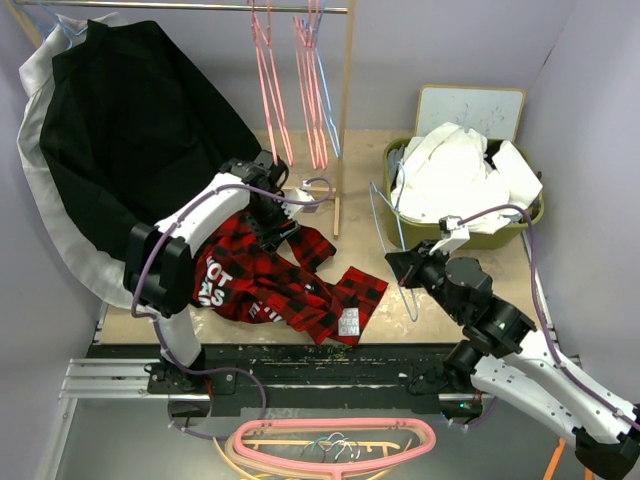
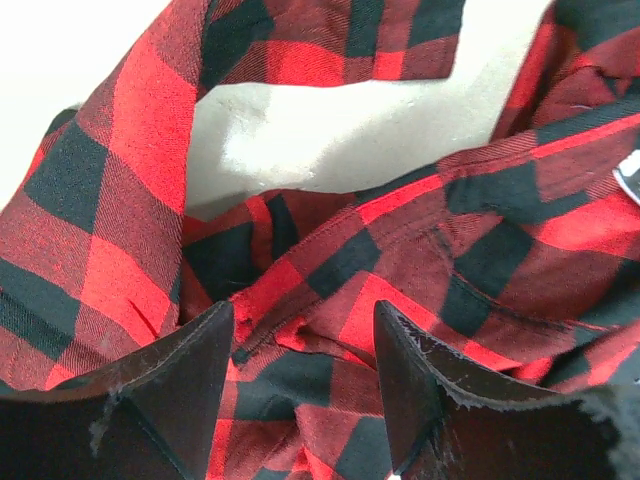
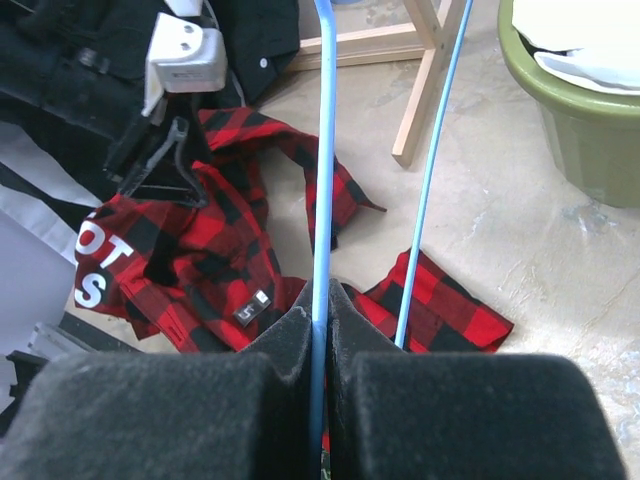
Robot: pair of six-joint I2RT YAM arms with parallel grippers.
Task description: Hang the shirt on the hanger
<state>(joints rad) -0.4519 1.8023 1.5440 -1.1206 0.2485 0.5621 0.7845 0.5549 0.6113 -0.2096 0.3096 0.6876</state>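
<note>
The red-and-black plaid shirt (image 1: 290, 285) lies crumpled on the table, with white letters showing at its left. My left gripper (image 1: 272, 228) is down on its upper part. In the left wrist view its jaws (image 2: 305, 370) stand open with folds of the shirt (image 2: 420, 270) between and under them. My right gripper (image 1: 405, 265) is shut on one rod of the light-blue hanger (image 1: 383, 222), held right of the shirt. In the right wrist view the gripper (image 3: 320, 310) pinches the hanger (image 3: 322, 150), and the shirt (image 3: 190, 250) lies beyond on the left.
A green basket (image 1: 540, 212) of white cloths (image 1: 455, 180) stands at the back right, with a whiteboard (image 1: 470, 108) behind it. A wooden rack post (image 1: 343, 130) holds pink hangers (image 1: 290, 90) and a big black shirt (image 1: 130, 130). Another pink hanger (image 1: 330, 440) lies near the arm bases.
</note>
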